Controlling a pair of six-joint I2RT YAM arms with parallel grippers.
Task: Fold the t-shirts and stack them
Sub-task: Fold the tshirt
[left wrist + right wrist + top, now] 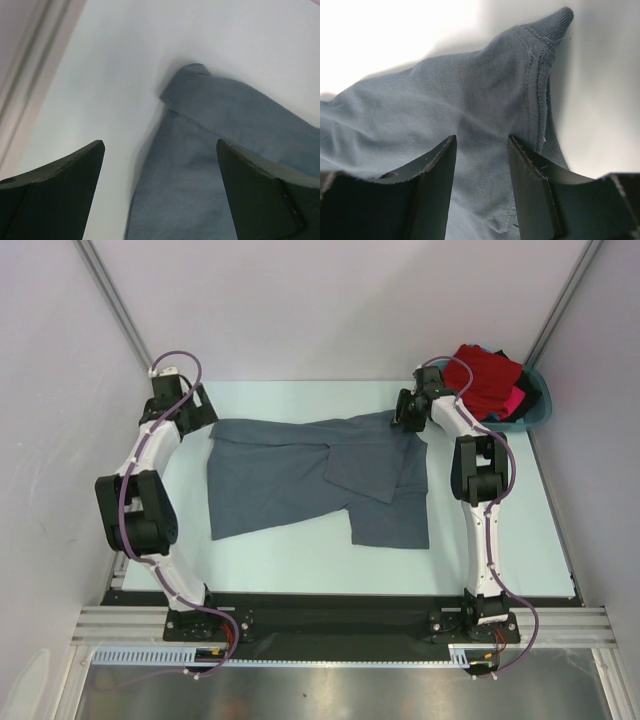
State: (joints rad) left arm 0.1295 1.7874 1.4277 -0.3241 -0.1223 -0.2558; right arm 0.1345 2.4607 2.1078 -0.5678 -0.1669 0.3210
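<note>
Jaws on the left gripper (160,145) stand wide above the grey shirt's (300,485) far corner on the table (300,565), while the right gripper (481,140) stands part open over the opposite corner; mid-fold, re-gripping seems next.

One grey shirt (300,475), one table (280,560), one basin (541,408). In the basin are three colours: red cloth (485,375), pink cloth (515,400) and dark cloth (503,352); the shirt count there cannot be told. Two arms: left arm (135,505), right arm (480,470). Two pincers: left pincer (160,143), right pincer (482,138).
</note>
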